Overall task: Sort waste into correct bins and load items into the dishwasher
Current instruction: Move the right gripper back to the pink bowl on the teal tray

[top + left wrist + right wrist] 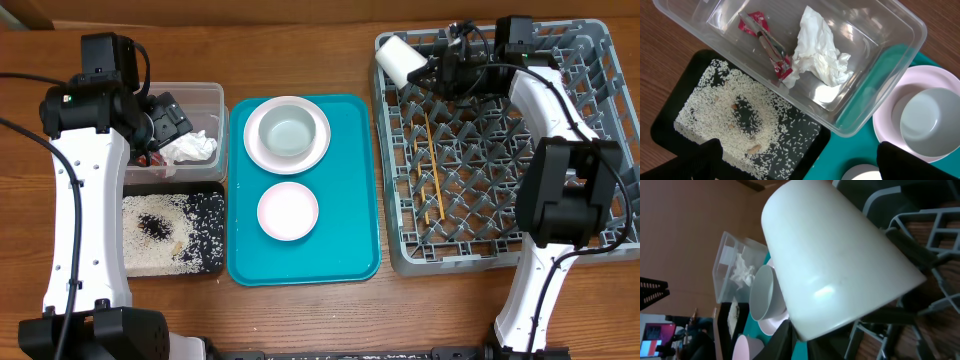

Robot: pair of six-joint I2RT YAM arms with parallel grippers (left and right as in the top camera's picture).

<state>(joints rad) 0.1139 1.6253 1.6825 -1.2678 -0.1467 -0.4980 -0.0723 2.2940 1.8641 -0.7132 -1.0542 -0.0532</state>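
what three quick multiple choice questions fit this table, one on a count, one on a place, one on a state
1. How many bowls sit on the teal tray?
a) one
b) two
c) four

2. Where is the napkin?
a) on the teal tray
b) in the clear tub
c) in a bowl

3. The left pincer is
a) shut on the napkin
b) shut on a bowl
c) open and empty

Answers:
1 b: one bowl stands on the plate and one alone nearer the front.
2 b: it lies beside the wrapper inside the clear walls.
3 c: its fingers are far apart with nothing between them.
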